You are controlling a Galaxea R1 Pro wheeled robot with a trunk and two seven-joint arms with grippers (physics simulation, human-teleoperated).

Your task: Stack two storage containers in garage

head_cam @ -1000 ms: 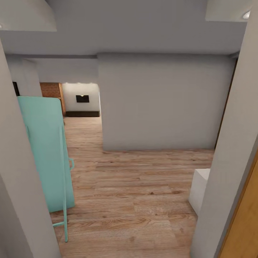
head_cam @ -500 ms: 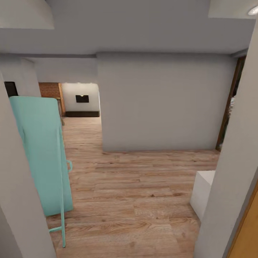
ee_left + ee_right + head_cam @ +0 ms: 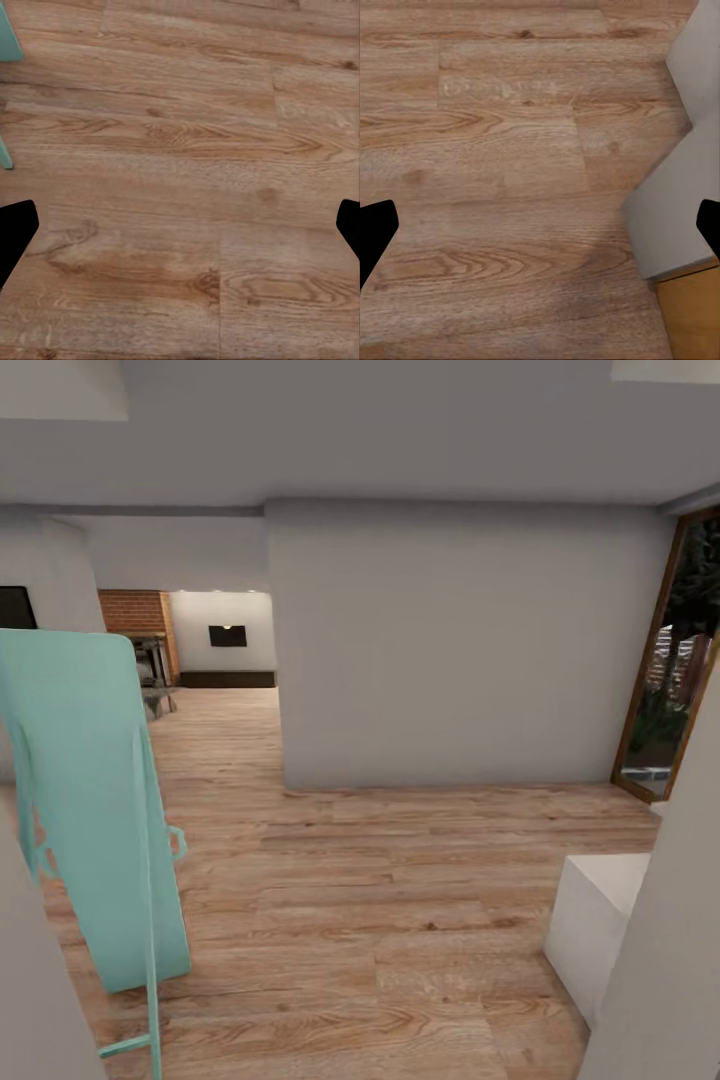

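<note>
The two storage containers are out of view, and so is the garage. I look through a doorway onto light wood-plank flooring (image 3: 400, 900). My left gripper (image 3: 180, 232) is open over bare planks, its dark fingertips (image 3: 15, 232) at the picture's two sides with nothing between them. My right gripper (image 3: 540, 232) is also open above the planks, its fingertips (image 3: 375, 232) set wide apart and holding nothing.
A turquoise folding board (image 3: 95, 810) leans upright close on the left. A grey wall block (image 3: 460, 650) stands ahead, with a passage at its left leading to a brick wall (image 3: 130, 615). A white box (image 3: 600, 920) sits low right. A wood-framed glass door (image 3: 670, 670) is at far right.
The whole head view has shifted: the camera moved forward into the doorway. The door frames slid outward, the glass door at right came into sight, and the turquoise board moved left.
</note>
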